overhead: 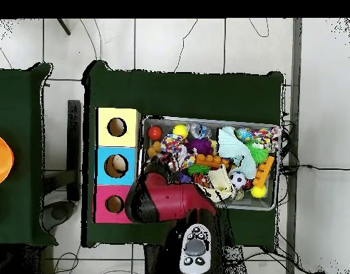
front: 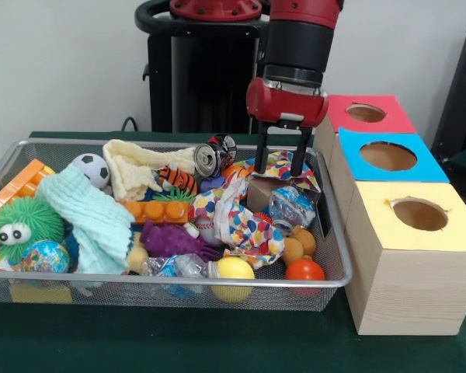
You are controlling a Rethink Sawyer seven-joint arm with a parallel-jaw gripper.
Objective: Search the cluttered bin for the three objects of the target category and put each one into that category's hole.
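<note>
- The gripper [front: 282, 161] hung over the far right part of the wire mesh bin [front: 330, 281], its two black fingers [front: 262, 151] spread apart with nothing between them.
- The fingertips stood just above a polka-dot cloth [front: 245, 217] and a small brown box [front: 258, 192] at the bin's far right side.
- One crushed plastic bottle with a blue label [front: 291, 207] lay just below and in front of the gripper, beside the brown box and close to the right wall.
- A second crushed clear bottle [front: 171, 268] lay against the near wall of the bin, just left of a yellow ball [front: 233, 269].
- A third bottle could not be made out among the clutter.
- A crushed metal can with a silver top [front: 211, 158] rested near the far rim, left of the gripper.
- The left half of the bin held a pale green cloth [front: 89, 217], a green fuzzy toy with eyes [front: 22, 225], a small soccer ball [front: 92, 169] and a cream knitted cloth [front: 136, 172].
- An orange-red ball [front: 304, 270] sat in the near right corner.
- Three wooden boxes stood in a row just right of the bin, each with a round hole: yellow top [front: 419, 216] nearest, blue top [front: 388, 158] in the middle, pink top [front: 366, 113] farthest.
- In the overhead view the red arm [overhead: 167, 201] reached over the bin's corner nearest the boxes, hiding the gripper.
</note>
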